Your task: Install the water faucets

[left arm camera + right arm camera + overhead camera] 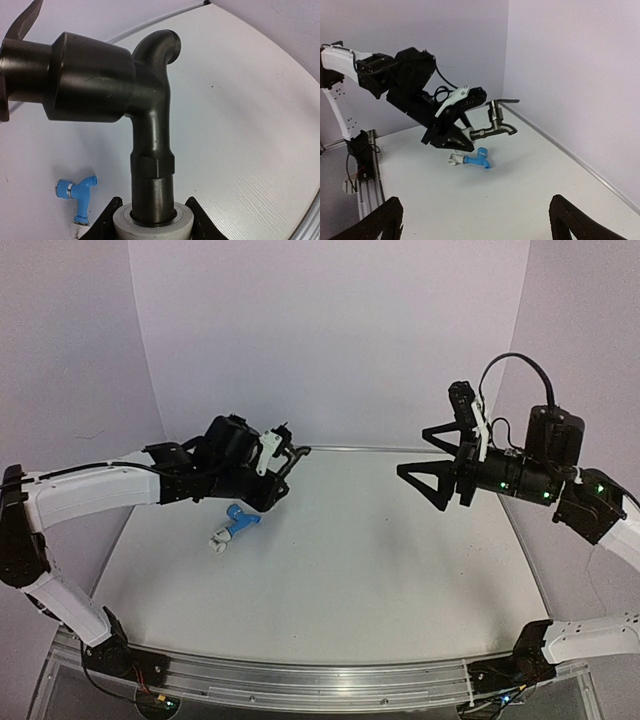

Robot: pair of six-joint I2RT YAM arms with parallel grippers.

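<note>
Faucet (150, 115) juts from grasping left claw (152, 215); right claw (412, 451) released, well apart.

The metal faucet (150, 125) is dark silvery grey, the fitting (152, 222) on its end is white. The plastic faucet (241, 521) is light blue. The desk (380, 570) is plain white.

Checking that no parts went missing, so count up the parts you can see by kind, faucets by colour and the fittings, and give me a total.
Dark metal faucet: 1
Light blue faucet: 1
White fittings: 2
Total: 4
</note>
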